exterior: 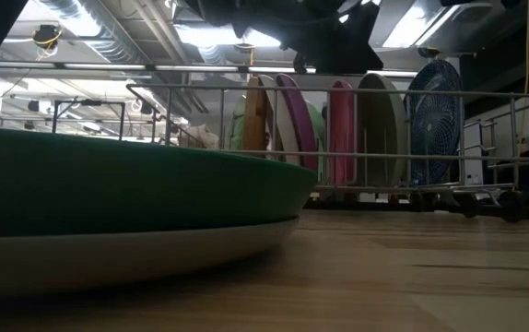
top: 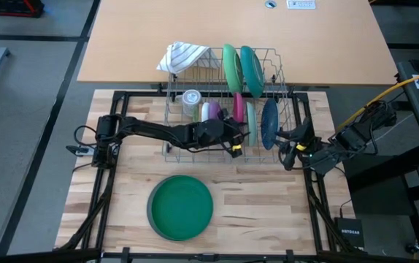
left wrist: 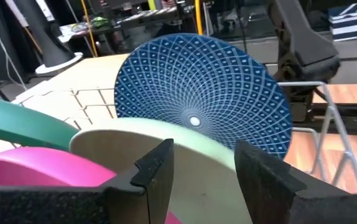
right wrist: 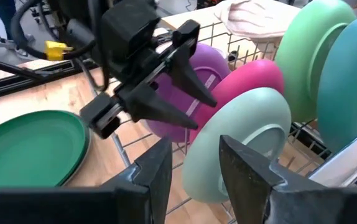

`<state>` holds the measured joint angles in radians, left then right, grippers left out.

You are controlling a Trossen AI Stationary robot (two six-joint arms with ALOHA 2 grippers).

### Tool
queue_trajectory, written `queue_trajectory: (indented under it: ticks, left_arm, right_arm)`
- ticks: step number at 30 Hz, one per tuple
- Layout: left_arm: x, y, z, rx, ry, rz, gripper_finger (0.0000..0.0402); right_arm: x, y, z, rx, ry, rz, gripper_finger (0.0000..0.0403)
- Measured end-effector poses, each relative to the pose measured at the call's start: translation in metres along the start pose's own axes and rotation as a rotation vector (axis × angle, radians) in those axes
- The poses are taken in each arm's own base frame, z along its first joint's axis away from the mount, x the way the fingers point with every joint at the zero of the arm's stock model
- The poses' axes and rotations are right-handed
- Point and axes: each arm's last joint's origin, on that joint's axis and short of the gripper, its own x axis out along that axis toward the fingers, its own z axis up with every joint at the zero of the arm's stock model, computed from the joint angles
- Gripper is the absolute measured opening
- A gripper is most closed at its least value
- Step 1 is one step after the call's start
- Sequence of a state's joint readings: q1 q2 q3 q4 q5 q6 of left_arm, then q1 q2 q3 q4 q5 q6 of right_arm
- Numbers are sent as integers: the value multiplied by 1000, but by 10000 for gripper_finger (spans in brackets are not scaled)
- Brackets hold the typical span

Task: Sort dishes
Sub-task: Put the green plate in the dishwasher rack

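Note:
A wire dish rack (top: 290,80) holds plates standing on edge: purple (right wrist: 197,62), pink (right wrist: 247,78), pale green (left wrist: 197,168), patterned blue (left wrist: 197,93), and farther back green (top: 231,66) and teal (top: 252,69). My left gripper (left wrist: 203,155) is open over the rack's near part. Its fingers both stand to the left of the pale green plate, apart from it as far as shows. My right gripper (right wrist: 194,149) is open and empty at the rack's right near corner. A large green plate (top: 180,207) lies on a white one (exterior: 108,254) on the table.
A clear glass (top: 191,102) and a striped white cloth (top: 180,55) sit in the rack's left part. The rack's wires rise around the plates. The two grippers are close together at the rack's near right. Bare wood lies right of the stacked plates.

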<state>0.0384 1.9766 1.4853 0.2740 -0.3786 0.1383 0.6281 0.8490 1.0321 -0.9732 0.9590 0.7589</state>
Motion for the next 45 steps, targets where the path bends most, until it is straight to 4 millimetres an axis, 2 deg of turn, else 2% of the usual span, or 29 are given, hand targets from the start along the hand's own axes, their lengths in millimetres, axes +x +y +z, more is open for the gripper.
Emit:
queue_trajectory:
  ticks: [4,9,15,20,23,28,33,45]
  left_arm:
    - [0,1,1,-29,-13,5,159]
    - [-3,-7,9,-71,-81,-8,159]
    - [-20,-14,24,-74,-91,4,159]
    - [-34,-2,29,-223,16,89,159]
    - [-32,6,24,-278,67,119,159]
    - [-27,24,18,-268,104,161,159]
    - [-21,38,15,-353,110,175,159]
    - [-18,45,15,-451,105,129,159]
  right_arm:
    - [0,0,0,0,14,15,136]
    - [0,0,-1,-2,21,19,136]
    - [0,-1,-2,-20,33,10,136]
    - [0,-1,-3,-18,44,22,136]
    - [0,-1,-2,-16,43,25,136]
    - [0,0,-2,-15,42,25,136]
    - [0,0,-2,-16,47,30,136]
    - [0,0,-2,-15,48,30,136]
